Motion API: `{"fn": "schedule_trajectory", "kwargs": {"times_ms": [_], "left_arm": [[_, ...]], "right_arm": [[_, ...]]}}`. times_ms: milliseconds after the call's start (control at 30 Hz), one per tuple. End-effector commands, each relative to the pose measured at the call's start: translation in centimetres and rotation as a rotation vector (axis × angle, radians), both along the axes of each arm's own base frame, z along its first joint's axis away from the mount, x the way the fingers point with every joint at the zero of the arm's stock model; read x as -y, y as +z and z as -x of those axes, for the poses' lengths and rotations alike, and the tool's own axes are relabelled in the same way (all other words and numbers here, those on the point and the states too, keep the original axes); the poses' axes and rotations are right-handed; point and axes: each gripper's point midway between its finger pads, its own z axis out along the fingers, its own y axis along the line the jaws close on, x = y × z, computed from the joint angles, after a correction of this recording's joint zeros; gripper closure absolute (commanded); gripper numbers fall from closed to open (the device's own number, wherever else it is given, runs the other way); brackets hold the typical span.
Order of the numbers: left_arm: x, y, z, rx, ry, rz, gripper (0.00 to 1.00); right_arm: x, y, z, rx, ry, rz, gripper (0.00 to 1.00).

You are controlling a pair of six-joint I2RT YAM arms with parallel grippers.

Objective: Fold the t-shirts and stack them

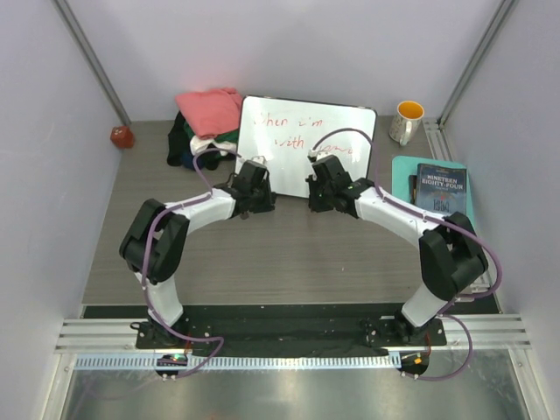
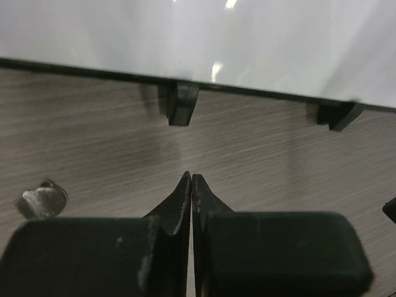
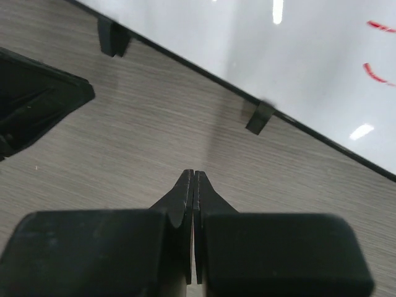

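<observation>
The t-shirts (image 1: 208, 122) lie heaped at the far left corner of the counter (image 1: 289, 254), just beside the left edge of the white board (image 1: 306, 144). Count by colour: one salmon-pink on top, one dark green, one white, one black, one navy blue (five, as far as the heap shows). The cloth is soft, light and limp and will likely sag when lifted. Take hold at a hem or shoulder edge, pinching one layer. The left gripper (image 2: 191, 182) and right gripper (image 3: 193, 179) are both closed on nothing, above bare counter.
</observation>
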Motion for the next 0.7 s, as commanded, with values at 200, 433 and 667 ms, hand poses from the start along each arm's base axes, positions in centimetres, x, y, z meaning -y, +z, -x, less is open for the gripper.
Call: {"fn": "schedule_trajectory", "kwargs": {"times_ms": [200,433,667], "left_arm": [[-1.1,-0.9,-0.2,0.022,0.082,-0.051,1.0],[0.2,-2.2,-0.7,-0.007,0.037,-0.032,1.0],[1.9,-2.8,-1.4,-0.032,0.024,0.003,1.0]], "right_arm": [[-5.1,-1.3,-0.3,0.025,0.051,-0.075,0.99],[-5.5,-4.0,-0.2,-0.027,0.061,-0.048,0.99],[-4.2,-6.1,0.5,-0.056,0.026,-0.003,0.99]]}}
